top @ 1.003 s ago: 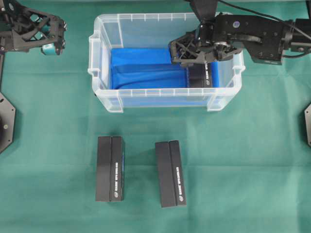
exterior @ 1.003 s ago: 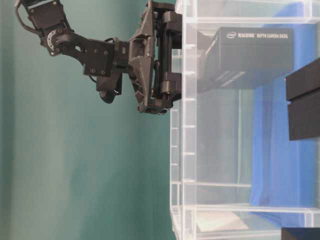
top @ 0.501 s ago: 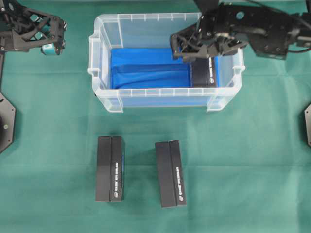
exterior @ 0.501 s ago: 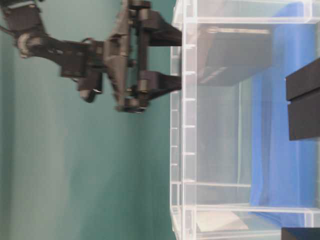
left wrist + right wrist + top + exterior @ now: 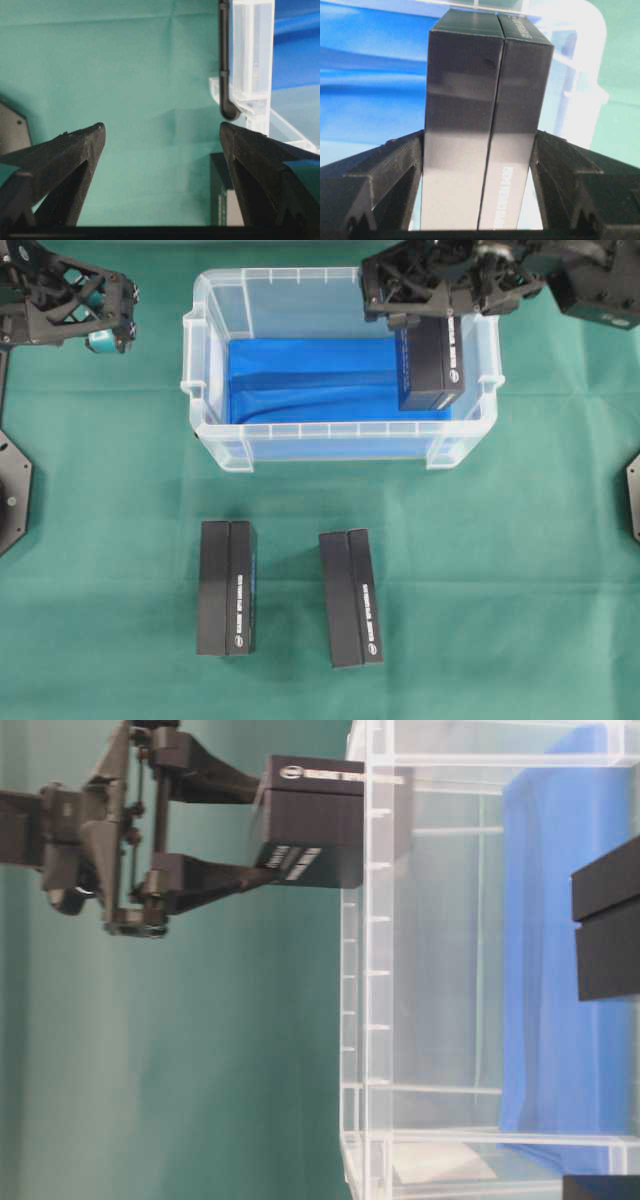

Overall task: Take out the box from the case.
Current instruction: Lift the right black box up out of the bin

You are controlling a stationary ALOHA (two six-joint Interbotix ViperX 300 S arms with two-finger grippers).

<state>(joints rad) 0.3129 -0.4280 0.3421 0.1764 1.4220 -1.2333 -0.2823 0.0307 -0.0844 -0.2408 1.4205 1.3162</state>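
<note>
One black box (image 5: pixel 432 365) is clamped between the fingers of the right gripper (image 5: pixel 432 302), hanging at the upper right of the overhead view above the right end of the clear case (image 5: pixel 340 445). In the table-level view it looks mostly clear of the case's rim, so I'd guess the next move is just carrying it sideways out over the green cloth (image 5: pixel 520 570). Its long axis runs top-to-bottom in the overhead frame. The left gripper (image 5: pixel 100 310) sits spread and empty at upper left, well apart.
</note>
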